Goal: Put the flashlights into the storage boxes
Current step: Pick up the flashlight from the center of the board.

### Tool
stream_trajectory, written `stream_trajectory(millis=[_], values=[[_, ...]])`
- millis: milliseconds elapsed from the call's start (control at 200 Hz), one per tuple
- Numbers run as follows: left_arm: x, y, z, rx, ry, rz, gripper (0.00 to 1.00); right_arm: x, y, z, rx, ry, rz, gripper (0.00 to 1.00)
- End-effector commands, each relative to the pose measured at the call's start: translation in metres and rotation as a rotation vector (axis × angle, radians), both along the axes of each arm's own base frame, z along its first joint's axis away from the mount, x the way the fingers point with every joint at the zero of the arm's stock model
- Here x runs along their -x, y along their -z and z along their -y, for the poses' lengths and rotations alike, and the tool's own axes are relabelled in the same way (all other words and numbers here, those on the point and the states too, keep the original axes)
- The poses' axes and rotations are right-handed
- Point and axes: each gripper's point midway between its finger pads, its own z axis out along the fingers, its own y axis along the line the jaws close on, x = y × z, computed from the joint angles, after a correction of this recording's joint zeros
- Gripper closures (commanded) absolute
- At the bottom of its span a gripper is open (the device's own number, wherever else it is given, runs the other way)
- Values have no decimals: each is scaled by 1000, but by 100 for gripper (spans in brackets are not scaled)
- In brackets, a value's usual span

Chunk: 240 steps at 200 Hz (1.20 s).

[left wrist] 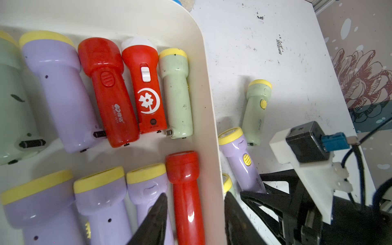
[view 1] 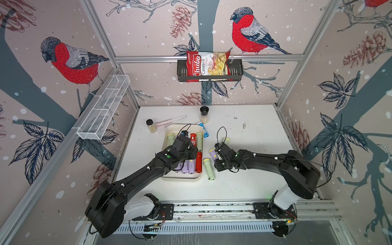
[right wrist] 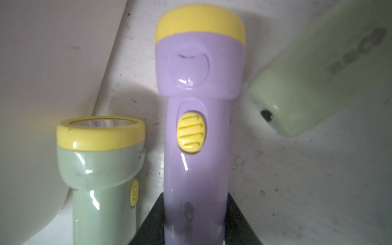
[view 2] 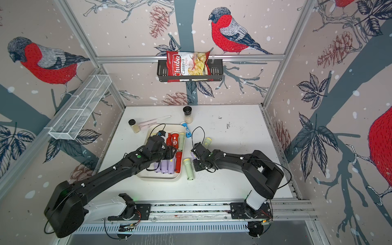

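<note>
Lilac flashlight (right wrist: 195, 127), glossy plastic, in right claw (right wrist: 195, 214)

glossy plastic flashlight (right wrist: 195, 169), smooth plastic tray (left wrist: 127, 19)

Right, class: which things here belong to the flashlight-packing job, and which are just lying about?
Job: flashlights, cream tray, lilac flashlight in the right gripper.
Lying about: glass jars, chips bag, black basket, wire rack.
</note>
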Motion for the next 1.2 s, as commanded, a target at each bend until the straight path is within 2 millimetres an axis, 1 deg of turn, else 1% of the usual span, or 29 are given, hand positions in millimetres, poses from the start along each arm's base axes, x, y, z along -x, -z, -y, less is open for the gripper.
stream_trajectory(millis=[0,20,75,200,275,310,320,330,350,445,520,650,725,770,865,981,1066,1126,1196], values=[[-2,-6,3,16,8,24,56,-8,-8,3,8,9,56,66],[-3,-8,3,21,10,28,56,-10,-10,4,5,15,70,68],[-2,-11,5,27,27,41,56,-15,-20,8,-11,44,119,69],[-2,-24,12,84,63,100,57,-22,-56,12,-134,74,249,71],[0,-35,17,122,96,149,56,-22,-78,14,-226,70,319,72],[3,-40,19,138,123,174,55,-20,-88,14,-268,63,347,73],[4,-41,21,144,133,180,55,-20,-87,15,-273,62,348,74],[4,-42,22,150,142,186,55,-19,-95,15,-296,59,364,74],[6,-46,24,162,165,199,55,-18,-102,15,-326,52,384,74],[18,-67,37,244,265,278,54,-10,-127,17,-457,17,447,76],[27,-84,42,310,321,358,52,-3,-146,19,-563,-19,493,77],[47,-105,45,410,421,517,49,15,-177,24,-767,-114,580,76],[59,-115,48,452,485,591,48,23,-189,30,-850,-158,625,76],[64,-119,49,460,514,615,47,28,-193,32,-874,-191,649,76],[71,-121,54,449,570,632,44,35,-199,35,-888,-240,703,76],[84,-123,63,464,669,668,40,45,-203,32,-888,-340,750,76],[97,-125,69,495,747,700,38,58,-214,27,-926,-426,790,75],[102,-128,72,509,778,713,37,66,-220,24,-950,-473,815,75],[105,-127,75,510,806,715,36,71,-223,21,-959,-514,827,75]])
